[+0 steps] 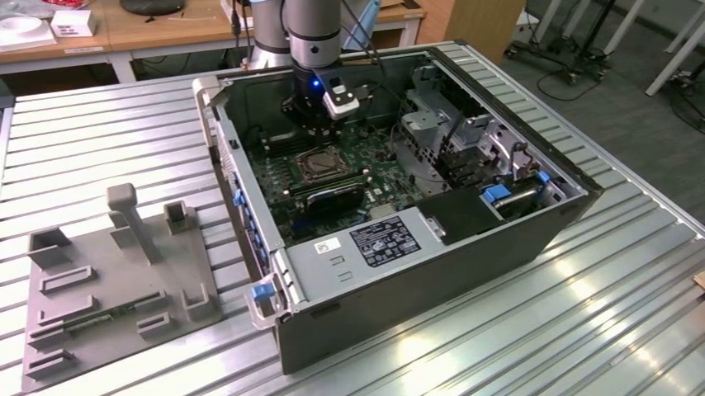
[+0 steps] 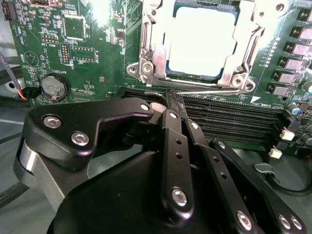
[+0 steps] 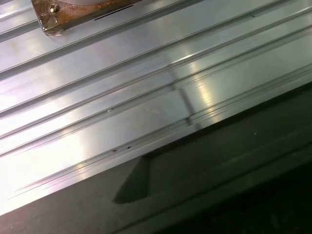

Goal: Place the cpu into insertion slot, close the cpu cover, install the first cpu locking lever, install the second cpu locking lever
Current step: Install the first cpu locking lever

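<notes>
Gripper (image 2: 174,99) closed, tips at the wire locking lever (image 2: 214,91) along the cpu cover (image 2: 152,46) edge, cover down over cpu (image 2: 202,41) seated in insertion slot (image 1: 319,165); lever step likely in hand, wants a steady press under its catch

In the second wrist view you can't read the small square grey cpu (image 2: 202,41). Glare whitens its face, and the picture's edge cuts off part of the square silver windowed cpu cover (image 2: 151,44) framing it. The black gripper (image 2: 176,100), tips pressed together, hides part of the long black memory slots (image 2: 234,117). In the exterior view the silver-rimmed square insertion slot (image 1: 319,165) is too small for you to judge its levers.
</notes>
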You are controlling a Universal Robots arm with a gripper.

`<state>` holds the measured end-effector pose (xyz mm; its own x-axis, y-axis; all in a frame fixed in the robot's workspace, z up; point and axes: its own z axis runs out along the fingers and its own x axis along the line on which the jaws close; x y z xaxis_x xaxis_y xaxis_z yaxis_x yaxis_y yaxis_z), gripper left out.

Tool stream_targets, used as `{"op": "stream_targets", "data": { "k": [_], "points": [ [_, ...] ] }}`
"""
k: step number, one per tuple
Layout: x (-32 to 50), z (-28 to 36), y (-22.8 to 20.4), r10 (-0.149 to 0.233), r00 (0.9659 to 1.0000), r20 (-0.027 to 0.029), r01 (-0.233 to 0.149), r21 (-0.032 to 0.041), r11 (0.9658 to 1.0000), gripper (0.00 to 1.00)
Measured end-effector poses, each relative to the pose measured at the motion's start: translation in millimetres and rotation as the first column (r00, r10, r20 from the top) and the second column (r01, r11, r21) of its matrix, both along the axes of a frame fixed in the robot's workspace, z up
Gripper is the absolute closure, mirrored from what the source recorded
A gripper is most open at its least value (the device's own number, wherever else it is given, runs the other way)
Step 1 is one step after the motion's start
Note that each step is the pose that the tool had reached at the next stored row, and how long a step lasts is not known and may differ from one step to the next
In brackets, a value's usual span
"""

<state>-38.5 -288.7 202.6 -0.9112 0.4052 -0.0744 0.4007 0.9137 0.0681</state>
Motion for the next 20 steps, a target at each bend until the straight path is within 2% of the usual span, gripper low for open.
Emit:
{"op": "stream_targets", "data": {
  "k": [9,20],
  "points": [
    [0.3,-1.0,-3.0,0.0,1.0,0.0007,0.0,0.0009,1.0,0.89],
    [0.3,-1.1,-11.5,-0.001,1.0,0.0008,0.001,0.0007,1.0,0.89]
  ]
}}
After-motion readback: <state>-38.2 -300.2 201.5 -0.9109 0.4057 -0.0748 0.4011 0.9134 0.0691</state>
